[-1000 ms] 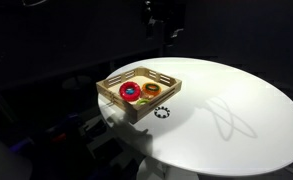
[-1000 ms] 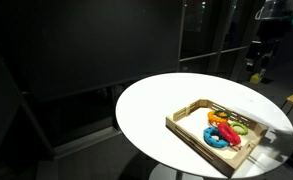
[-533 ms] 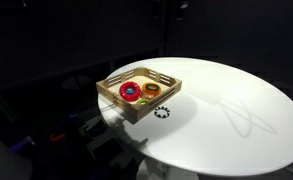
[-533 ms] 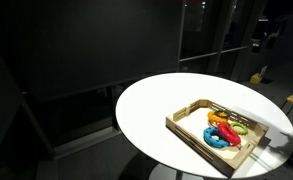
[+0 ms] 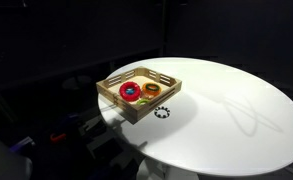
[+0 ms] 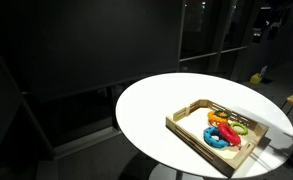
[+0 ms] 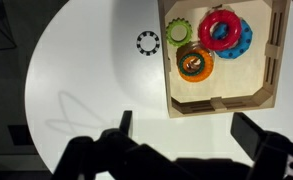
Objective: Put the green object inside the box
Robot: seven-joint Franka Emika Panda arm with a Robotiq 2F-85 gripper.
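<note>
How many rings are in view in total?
6. A black-and-white ring lies on the table beside the box; inside it are the green ring, an orange ring with a dark green one on it, and a red ring. Blue under the red is the sixth.

The desk point(image 7: 86, 90) lies bare across the left and lower frame; the box point(image 7: 221, 104) fills the upper right, with a toothed ring point(image 7: 148, 42) just left of its wall

We see a round white counter point(image 7: 86, 80) set against dark surroundings. On its bare top lies a black-and-white toothed ring point(image 7: 148, 42). Near it we find a red ring point(image 7: 204, 30) stacked on a blue toothed ring point(image 7: 244, 38), with an orange ring point(image 7: 195, 74) just beside them.
</note>
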